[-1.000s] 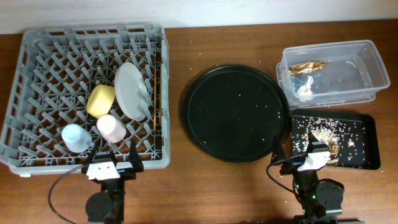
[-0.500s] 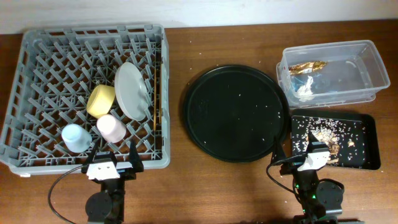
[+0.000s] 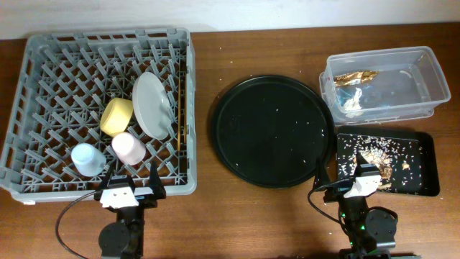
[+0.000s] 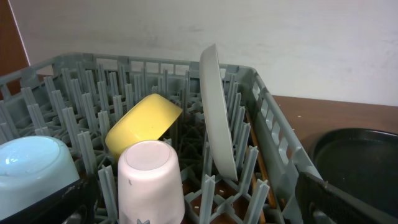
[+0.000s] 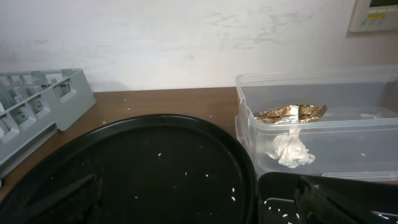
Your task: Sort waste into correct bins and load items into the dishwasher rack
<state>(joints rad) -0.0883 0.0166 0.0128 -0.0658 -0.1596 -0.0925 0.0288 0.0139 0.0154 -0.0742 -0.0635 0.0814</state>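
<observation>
The grey dishwasher rack (image 3: pixel 36 57) holds the grey plate (image 3: pixel 152 104) on edge, the yellow bowl (image 3: pixel 116 116), the upturned pink cup (image 3: pixel 129 147), the blue cup (image 3: pixel 87 158) and chopsticks (image 3: pixel 186 108). The clear tub (image 3: pixel 431 79) holds the gold wrapper (image 3: pixel 354 76) and white tissue (image 3: pixel 351 103). The shallow black tray (image 3: pixel 424 155) holds food scraps (image 3: pixel 377 155). My left gripper (image 3: pixel 132 178) is open and empty at the rack's near wall, the pink cup (image 4: pixel 149 180) just ahead. My right gripper (image 3: pixel 343 178) is open and empty between the round tray and the black tray.
A large round black tray (image 3: pixel 273 129) with scattered crumbs lies in the middle of the brown table. In the right wrist view the tub (image 5: pixel 323 149) stands ahead to the right and the round tray (image 5: pixel 155 162) ahead to the left.
</observation>
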